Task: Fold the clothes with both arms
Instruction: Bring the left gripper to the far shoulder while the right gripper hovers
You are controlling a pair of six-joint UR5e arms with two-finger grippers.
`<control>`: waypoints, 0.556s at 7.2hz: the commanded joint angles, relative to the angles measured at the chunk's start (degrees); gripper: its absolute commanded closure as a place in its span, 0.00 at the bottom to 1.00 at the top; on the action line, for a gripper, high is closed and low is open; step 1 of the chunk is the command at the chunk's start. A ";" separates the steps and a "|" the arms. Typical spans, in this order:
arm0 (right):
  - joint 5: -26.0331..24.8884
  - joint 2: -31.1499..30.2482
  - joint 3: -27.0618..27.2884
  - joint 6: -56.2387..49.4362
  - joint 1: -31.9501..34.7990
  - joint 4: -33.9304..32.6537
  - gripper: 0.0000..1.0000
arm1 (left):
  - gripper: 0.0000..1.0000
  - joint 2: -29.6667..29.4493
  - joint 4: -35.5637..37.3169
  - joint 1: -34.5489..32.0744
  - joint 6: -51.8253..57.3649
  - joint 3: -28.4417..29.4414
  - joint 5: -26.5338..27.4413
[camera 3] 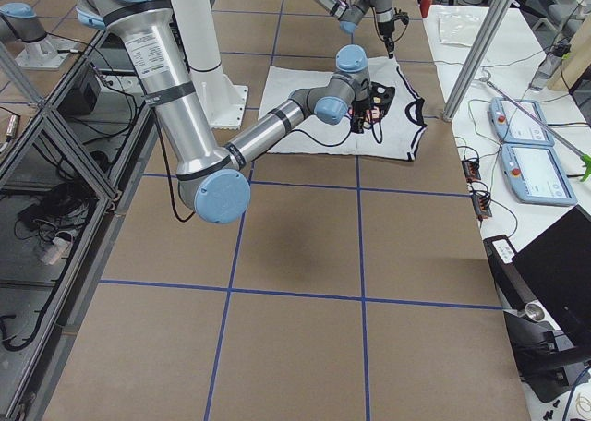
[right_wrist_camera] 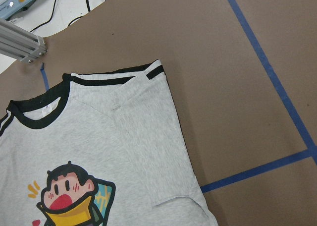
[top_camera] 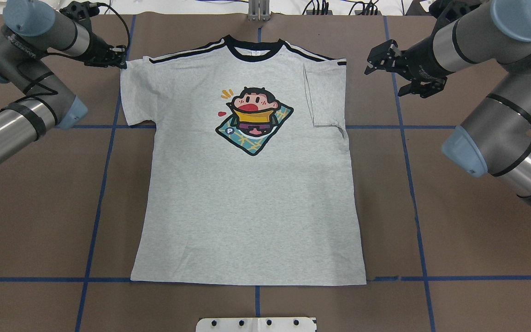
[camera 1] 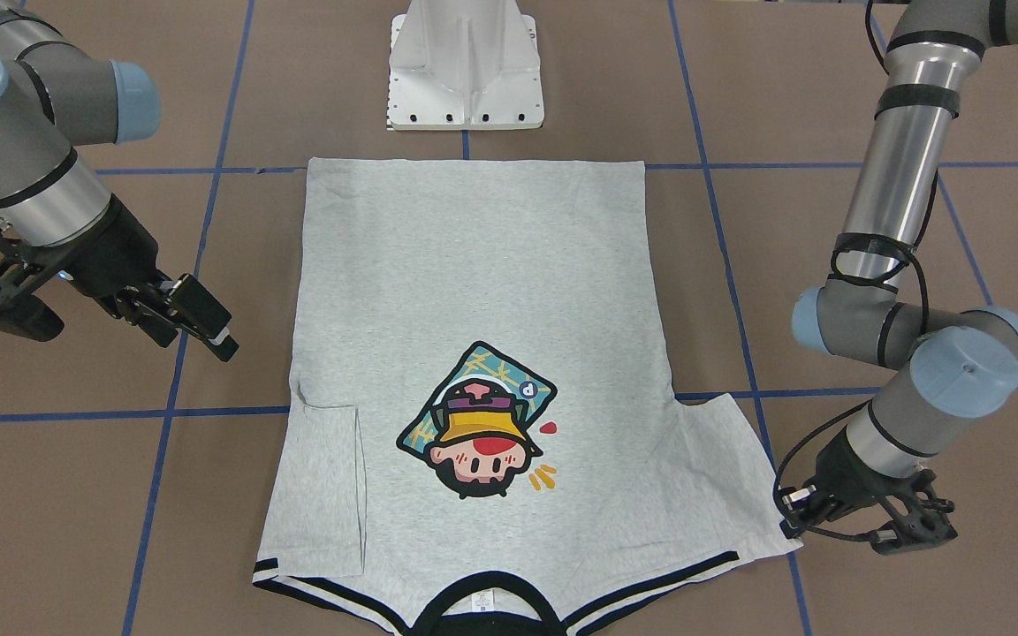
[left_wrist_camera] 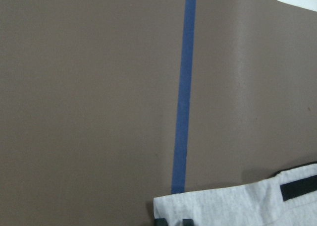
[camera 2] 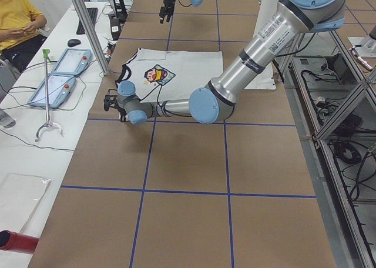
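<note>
The grey T-shirt (top_camera: 247, 207) lies flat and face up on the table, with its neckband at the far edge and the cartoon head (top_camera: 252, 115) showing. The sleeve on my right side (top_camera: 325, 92) is folded in over the body. The sleeve on my left side (top_camera: 134, 92) lies spread out. My left gripper (top_camera: 120, 62) sits at this sleeve's outer shoulder corner. In the left wrist view its fingertips (left_wrist_camera: 159, 221) stand close together on the sleeve's edge (left_wrist_camera: 223, 208), shut on it. My right gripper (top_camera: 371, 62) is open and empty, a little to the right of the folded shoulder.
The white pedestal base (top_camera: 256, 325) stands at the near edge, just past the shirt's hem. Blue tape lines (top_camera: 104, 184) cross the brown table. In the exterior left view an operator (camera 2: 17, 21), pendants (camera 2: 59, 74) and a metal post (camera 2: 88, 27) are beyond the far edge.
</note>
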 commanded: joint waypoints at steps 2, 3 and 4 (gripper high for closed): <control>-0.04 -0.03 0.11 0.03 -0.03 0.07 0.00 | 1.00 -1.01 0.48 0.08 -3.66 -6.25 0.18; -0.04 0.06 0.03 0.03 -0.03 0.07 0.00 | 1.00 -3.02 2.31 0.95 -4.98 -6.35 0.18; -0.12 0.06 0.02 0.12 -0.03 0.07 0.00 | 1.00 -5.74 5.55 4.53 -6.82 -6.26 6.01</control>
